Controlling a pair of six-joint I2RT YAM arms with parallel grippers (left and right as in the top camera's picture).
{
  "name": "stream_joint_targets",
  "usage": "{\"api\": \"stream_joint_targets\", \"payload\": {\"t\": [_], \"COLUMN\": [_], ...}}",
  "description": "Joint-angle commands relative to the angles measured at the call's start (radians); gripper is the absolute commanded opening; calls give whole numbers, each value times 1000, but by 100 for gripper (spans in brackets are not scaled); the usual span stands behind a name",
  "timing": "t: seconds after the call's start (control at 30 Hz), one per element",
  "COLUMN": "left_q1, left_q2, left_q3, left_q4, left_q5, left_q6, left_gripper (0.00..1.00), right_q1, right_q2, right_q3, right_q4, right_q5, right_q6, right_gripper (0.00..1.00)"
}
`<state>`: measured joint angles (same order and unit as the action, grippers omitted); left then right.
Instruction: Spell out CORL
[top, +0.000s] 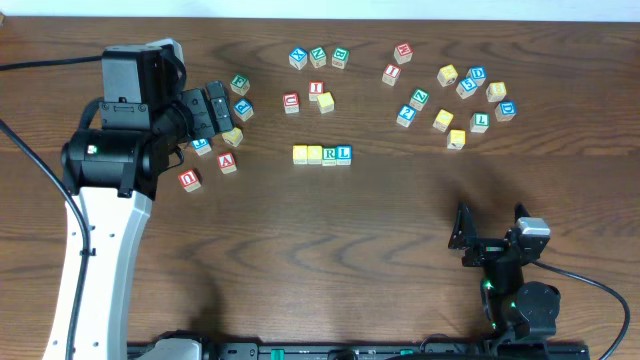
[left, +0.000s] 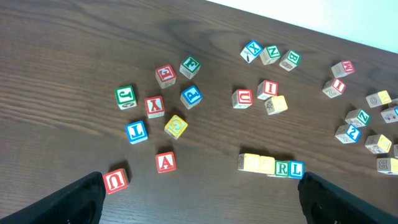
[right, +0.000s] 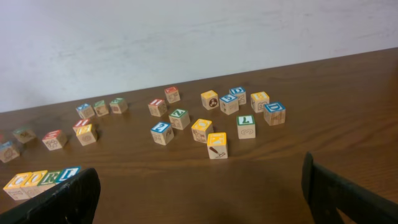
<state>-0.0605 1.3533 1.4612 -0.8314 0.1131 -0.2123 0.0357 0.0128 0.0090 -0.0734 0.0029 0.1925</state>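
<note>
Four touching cubes make up the CORL row (top: 322, 154), lying straight near the middle of the desk (top: 350, 260). It is well apart from the loose cubes (top: 318, 56) scattered toward the far edge, so the letters read as one word. The left pincer (top: 222, 112) hangs released over the scatter near the left edge, grasping nothing. The right pincer (top: 490, 228), likewise spread and empty, sits toward the front right corner. The spelling looks finished.

Overhead looks down; both oblique wrist views share the CORL row (top: 322, 154).
</note>
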Motion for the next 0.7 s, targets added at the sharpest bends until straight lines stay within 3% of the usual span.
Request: {"api": "stream_joint_targets", "payload": {"t": [0.0, 0.37, 0.47, 0.57, 0.67], "left_q1": [4, 4, 9, 12, 26], "left_q2": [2, 2, -23, -77, -156], "left_q3": [11, 10, -6, -65, -187], "left_q4": [-2, -2, -2, 9, 126], "left_q5": [-9, -9, -81, -107, -106], "left_q6": [2, 2, 32, 93, 139], "left_gripper": [98, 98, 98, 98, 98], "right_q1": [-9, -9, -9, -9, -9], "right_q2": [-8, -8, -8, -8, -7], "right_q3": [-3, -3, -3, -3, -3], "right_q4": [-2, -2, -2, -2, -2], "right_q5": [-6, -6, -6, -5, -5], "right_q6": [-14, -14, -14, -14, -14], "right_gripper": [99, 99, 99, 99, 99]}}
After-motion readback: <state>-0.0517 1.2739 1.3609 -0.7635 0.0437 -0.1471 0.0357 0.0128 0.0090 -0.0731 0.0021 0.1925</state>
